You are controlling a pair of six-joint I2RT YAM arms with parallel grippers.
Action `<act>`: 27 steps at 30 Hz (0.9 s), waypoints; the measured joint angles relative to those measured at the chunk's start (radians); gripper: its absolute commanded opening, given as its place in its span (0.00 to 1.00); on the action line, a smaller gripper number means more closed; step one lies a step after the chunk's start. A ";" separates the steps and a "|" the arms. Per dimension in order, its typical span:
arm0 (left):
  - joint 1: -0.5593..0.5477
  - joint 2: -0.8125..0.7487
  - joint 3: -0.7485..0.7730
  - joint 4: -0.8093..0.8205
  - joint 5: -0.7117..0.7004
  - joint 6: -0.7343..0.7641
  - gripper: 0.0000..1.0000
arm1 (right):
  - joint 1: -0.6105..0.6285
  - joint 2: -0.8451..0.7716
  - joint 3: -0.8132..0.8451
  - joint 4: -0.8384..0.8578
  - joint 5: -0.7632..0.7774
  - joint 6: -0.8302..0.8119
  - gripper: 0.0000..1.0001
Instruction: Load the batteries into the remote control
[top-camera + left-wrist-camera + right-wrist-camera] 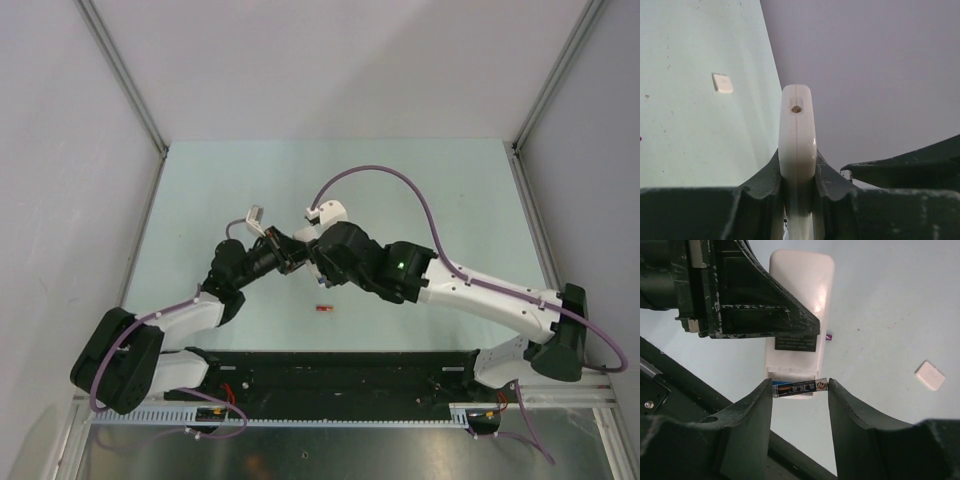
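My left gripper (797, 167) is shut on the white remote control (797, 127), which is seen edge-on in the left wrist view. In the right wrist view the remote control's (801, 295) plain back faces the camera, and the battery compartment (792, 373) at its near end is open. My right gripper (799, 388) holds a dark battery (799, 387) end to end between its fingertips, crosswise just in front of that compartment. A sliver of blue shows in the compartment behind the battery. From above, both grippers meet over the middle of the table (300, 255).
A red battery (323, 310) lies on the table in front of the grippers. A small white cover piece (930, 375) lies to the right on the pale green surface. A purple battery tip (828, 337) peeks out beside the remote. Grey walls enclose the table.
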 measured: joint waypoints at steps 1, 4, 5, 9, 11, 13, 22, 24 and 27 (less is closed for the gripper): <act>0.000 0.006 0.003 0.003 0.000 -0.002 0.00 | 0.005 0.013 0.014 -0.005 0.005 0.001 0.22; -0.001 0.027 0.016 0.026 0.003 -0.016 0.00 | 0.013 0.058 0.060 -0.035 0.026 0.007 0.22; -0.001 0.031 0.022 0.030 0.004 -0.020 0.00 | 0.015 0.069 0.069 -0.042 0.030 0.008 0.22; -0.001 0.055 0.041 0.074 0.012 -0.051 0.00 | 0.020 0.109 0.115 -0.090 0.056 0.017 0.21; -0.002 0.066 0.045 0.097 0.014 -0.071 0.00 | 0.021 0.125 0.140 -0.116 0.074 0.022 0.21; -0.002 0.079 0.045 0.122 0.018 -0.089 0.00 | 0.023 0.135 0.160 -0.140 0.090 0.031 0.21; -0.002 0.124 0.050 0.190 0.037 -0.151 0.00 | 0.026 0.139 0.192 -0.209 0.153 0.047 0.20; -0.002 0.124 0.051 0.198 0.037 -0.157 0.00 | 0.026 0.142 0.192 -0.218 0.162 0.052 0.20; -0.002 0.124 0.051 0.204 0.037 -0.158 0.00 | 0.026 0.153 0.199 -0.232 0.171 0.060 0.20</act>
